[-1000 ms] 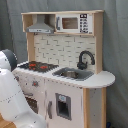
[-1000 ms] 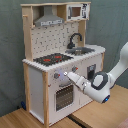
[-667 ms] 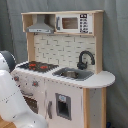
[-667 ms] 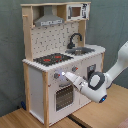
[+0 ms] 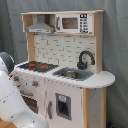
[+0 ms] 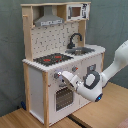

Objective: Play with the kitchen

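The gripper (image 6: 60,76) sits at the kitchen (image 6: 37,95) front, just below the hob (image 6: 53,59) — finger spread unreadable; a hard push could tip it.

The kitchen (image 5: 75,85) is matt white board with pale wood edges (sink (image 5: 74,74) dull metal).

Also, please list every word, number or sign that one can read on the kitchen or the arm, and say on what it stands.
No text can be read in either exterior view.
Microwave keypad: small marks, too blurred to read.
Knobs on the kitchen front: no readable marking.
Arm: only a blue dot near the wrist, no lettering legible.
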